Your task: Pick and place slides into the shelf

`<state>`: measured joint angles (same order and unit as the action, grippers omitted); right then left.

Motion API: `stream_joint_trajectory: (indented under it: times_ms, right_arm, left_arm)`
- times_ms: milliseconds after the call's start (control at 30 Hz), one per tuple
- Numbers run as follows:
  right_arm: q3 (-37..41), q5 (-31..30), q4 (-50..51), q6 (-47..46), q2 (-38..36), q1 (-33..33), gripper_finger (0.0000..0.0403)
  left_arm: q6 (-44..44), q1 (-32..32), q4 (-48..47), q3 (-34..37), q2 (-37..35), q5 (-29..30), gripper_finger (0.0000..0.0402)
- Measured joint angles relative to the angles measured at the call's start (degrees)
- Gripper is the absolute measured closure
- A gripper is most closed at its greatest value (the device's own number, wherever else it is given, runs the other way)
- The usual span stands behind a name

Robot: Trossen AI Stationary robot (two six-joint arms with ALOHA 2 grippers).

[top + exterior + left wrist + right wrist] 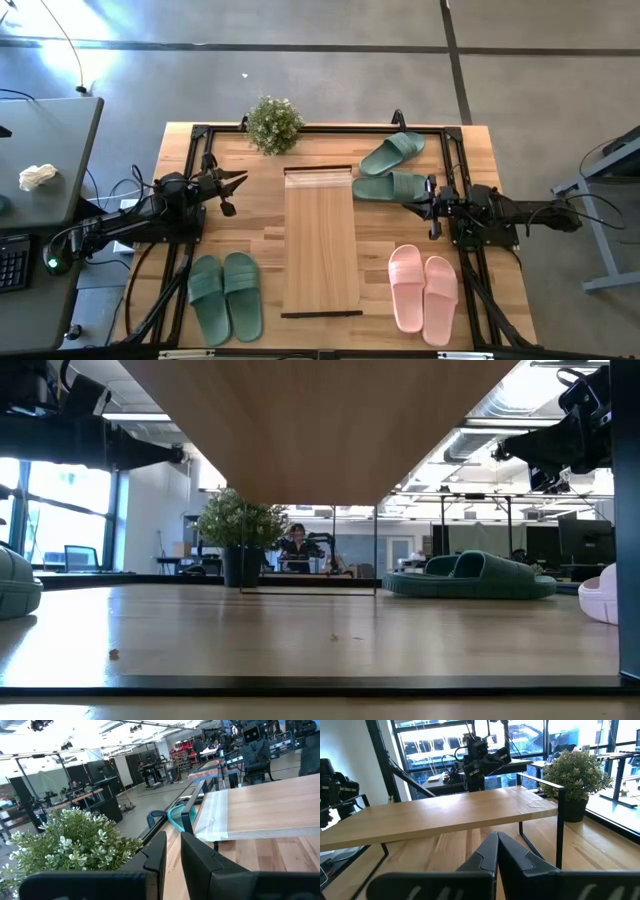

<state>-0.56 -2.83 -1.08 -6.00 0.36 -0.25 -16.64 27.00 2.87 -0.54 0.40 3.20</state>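
The shelf (320,240) stands lengthwise in the table's middle, its plank top on dark end bars. One sage-green pair of slides (225,297) lies flat at the near left. A second green pair (392,170) lies at the far right, and a pale pink pair (423,290) at the near right. My left gripper (240,185) hovers level at the shelf's far-left side, its fingers (159,851) a narrow gap apart with nothing between them. My right gripper (408,203) hovers level and shut (497,836) right of the shelf, near the far green pair.
A small potted plant (273,123) stands at the table's far edge, just beyond my left gripper. A black frame (330,128) runs around the tabletop. Bare wood lies between the shelf and each near pair. A person sits in the room behind (296,545).
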Motion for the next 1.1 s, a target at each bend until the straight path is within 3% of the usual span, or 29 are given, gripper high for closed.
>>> stream_joint_trajectory:
  times_ms: [300,400,567,700,900,1100]
  right_arm:
    - [-0.01,0.0,0.0,-0.01,0.0,-0.01,0.0403]
    - [-0.01,-0.03,0.0,0.0,0.0,0.0,0.0403]
    - [0.0,-1.8,-0.25,0.0,-0.02,-0.11,0.0403]
    - [-0.02,-3.18,-0.44,0.0,-0.01,-0.11,0.0403]
    - [-0.02,-3.84,-2.21,-4.05,0.0,-0.11,0.0403]
    - [0.0,-3.8,-23.31,-21.41,-0.02,-0.1,0.0403]
  left_arm:
    - [1.86,-0.02,0.27,0.0,-0.02,-0.17,0.0355]
    - [12.78,0.0,0.47,-0.01,-0.01,-1.7,0.0355]
    - [38.58,0.0,2.21,0.0,-0.02,-3.32,0.0355]
    - [43.0,-0.02,6.48,0.0,0.0,-8.81,0.0355]
    - [44.15,-0.02,23.55,0.02,0.0,-20.02,0.0355]
    - [45.41,-0.06,43.32,0.0,-0.03,-26.27,0.0355]
